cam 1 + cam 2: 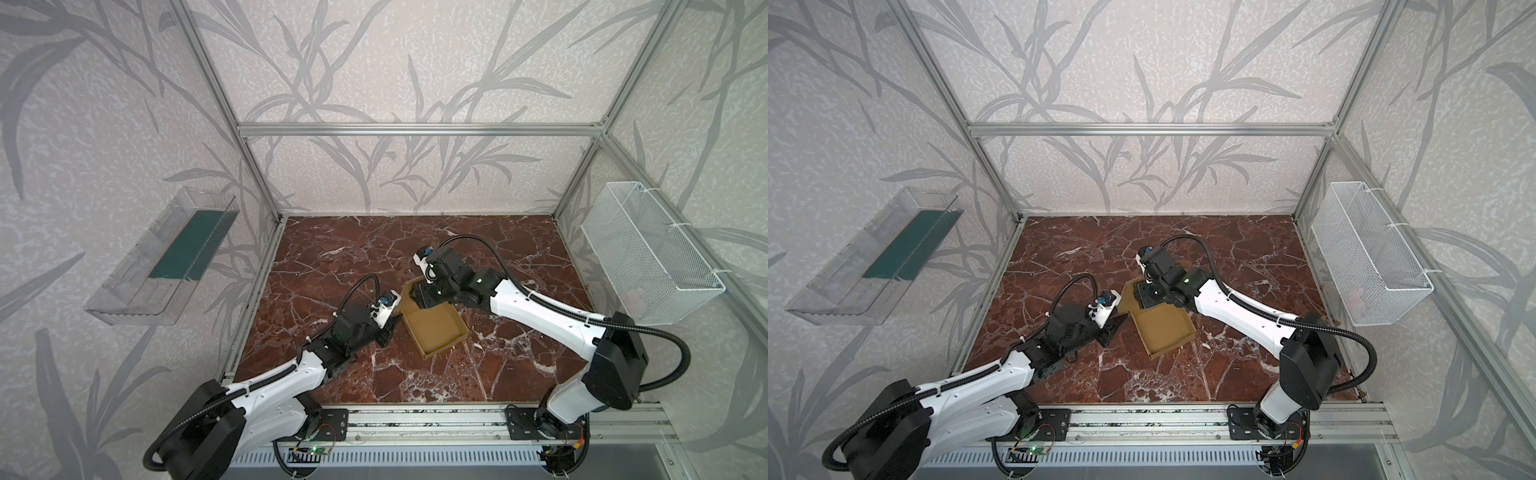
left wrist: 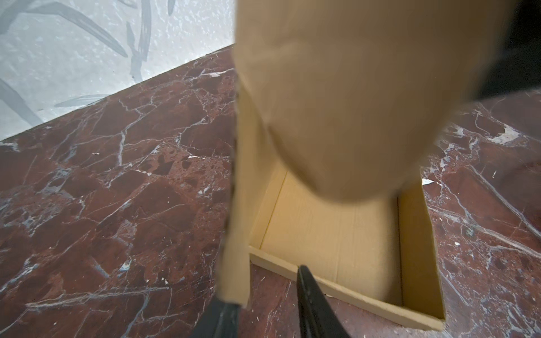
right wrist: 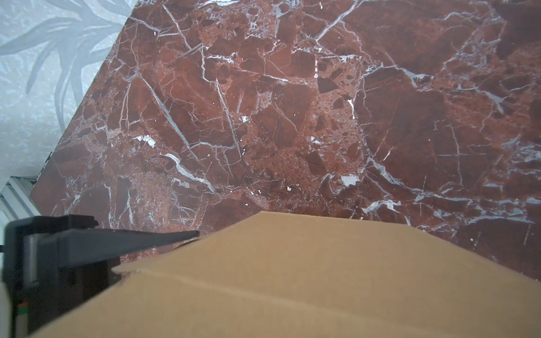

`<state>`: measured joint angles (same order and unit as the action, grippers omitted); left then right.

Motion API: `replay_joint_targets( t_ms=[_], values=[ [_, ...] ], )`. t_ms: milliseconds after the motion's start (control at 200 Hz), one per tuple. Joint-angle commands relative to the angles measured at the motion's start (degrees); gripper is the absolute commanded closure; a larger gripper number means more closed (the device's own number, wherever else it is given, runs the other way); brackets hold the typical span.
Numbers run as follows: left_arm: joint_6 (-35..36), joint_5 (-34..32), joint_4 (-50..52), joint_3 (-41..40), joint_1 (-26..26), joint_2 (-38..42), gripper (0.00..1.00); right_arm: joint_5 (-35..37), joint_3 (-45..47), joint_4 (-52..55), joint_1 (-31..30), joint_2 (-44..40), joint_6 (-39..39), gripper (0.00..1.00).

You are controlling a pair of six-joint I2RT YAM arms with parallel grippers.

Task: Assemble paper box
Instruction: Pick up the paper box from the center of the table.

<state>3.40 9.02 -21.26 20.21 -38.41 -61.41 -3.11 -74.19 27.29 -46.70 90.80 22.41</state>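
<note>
The box [image 1: 436, 328] sits mid-worktop [image 1: 332, 249] with its lid [image 3: 292, 278] propped upright at the right end effector [image 1: 420, 298], whose grip is hidden, so the left end effector [image 2: 266, 286], jaws apart astride the side flap [image 2: 237, 234], can likely fold it inward.

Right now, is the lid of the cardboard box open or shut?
Open. The lid stands up off the box, whose bare inside shows in both top views.
</note>
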Motion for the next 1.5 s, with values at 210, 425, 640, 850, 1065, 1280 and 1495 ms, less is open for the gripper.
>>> replay_joint_targets(
  t_ms=[210,425,640,850,1065,1280,1495],
  values=[
    [-0.60,3.67,-4.00,1.59,1.83,-2.21,0.76,-1.74,-1.48,-0.95,1.04,1.03,-0.62,0.43],
    [-0.84,4.59,-4.42,1.72,2.72,-2.23,0.80,-1.96,-1.50,-1.12,1.18,1.47,-0.52,0.43],
    [-0.05,5.04,-3.03,2.17,3.06,-2.75,0.84,-1.98,-1.65,-1.23,1.56,1.39,-0.44,0.44],
    [0.31,5.66,-2.34,2.70,3.31,-3.28,0.90,-2.21,-1.78,-1.25,1.52,1.83,-0.27,0.43],
    [0.40,5.76,-2.04,3.13,3.66,-3.67,0.95,-2.34,-1.20,-1.47,1.56,1.09,-0.20,0.43],
    [0.40,4.99,-0.75,3.72,4.00,-3.46,1.00,-2.34,0.78,-1.57,1.68,-1.77,-0.35,0.43],
    [-1.04,3.94,4.16,5.68,4.05,-1.24,1.00,-2.36,5.27,-1.23,2.22,-8.93,-0.69,0.43]
  ],
)
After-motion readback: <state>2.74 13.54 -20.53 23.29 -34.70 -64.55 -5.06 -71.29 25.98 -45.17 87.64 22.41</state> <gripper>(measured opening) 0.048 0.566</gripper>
